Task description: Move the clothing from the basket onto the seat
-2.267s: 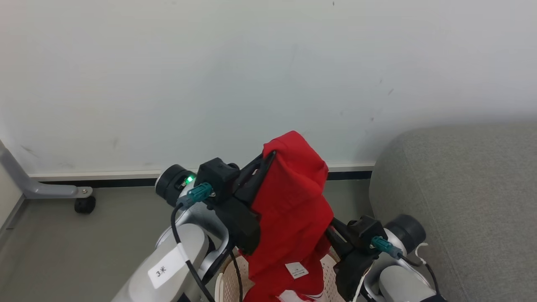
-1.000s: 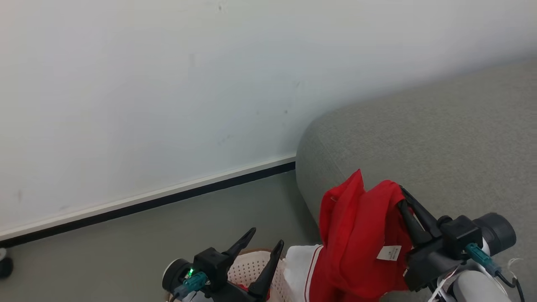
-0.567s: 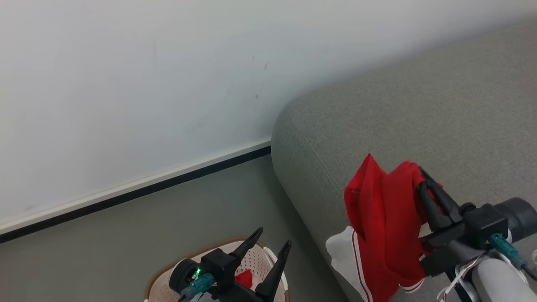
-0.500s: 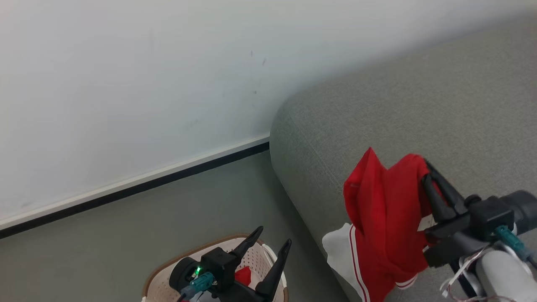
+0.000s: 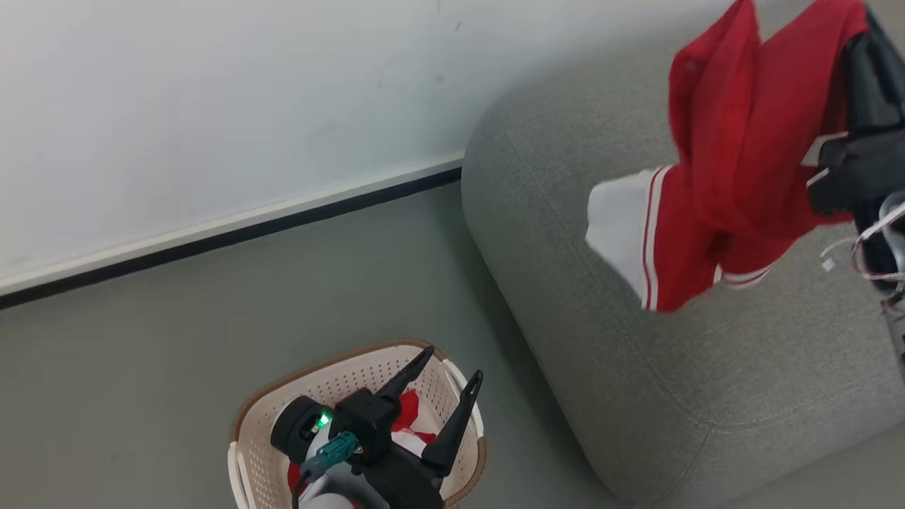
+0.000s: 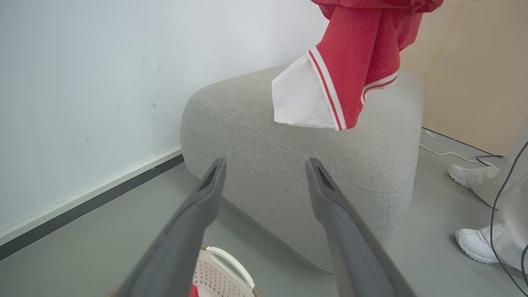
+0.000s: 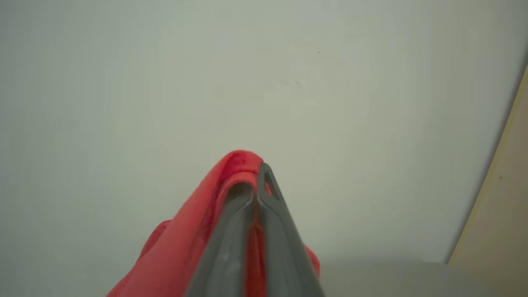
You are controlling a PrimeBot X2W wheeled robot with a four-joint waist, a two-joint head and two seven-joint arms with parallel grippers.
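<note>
A red garment (image 5: 735,162) with white trim hangs in the air over the seat (image 5: 636,367), above the top near the rounded corner by the wall. Its white-striped hem dangles lowest and, in the left wrist view, seems to touch nothing. The right tool (image 7: 255,181) is pinched closed on a fold at the garment's top, with cloth bunched around its fingers. A second red piece (image 5: 409,418) lies in the basket (image 5: 332,382), which stands on the floor near the seat's side.

The grip looks to take only a thin fold, so a jerk or swing could pull the cloth free too soon. Let go this close to the edge, the heavy loose hem might drag the garment over the rounded corner to the floor. Cloth wrapped around the fingers could also snag as they part.

The right arm is raised high and reaches out over the seat, its tool angled up toward the wall. The left arm sits low over the basket. The left tool (image 5: 453,362) is spread wide and empty, fingers aimed at the seat.
</note>
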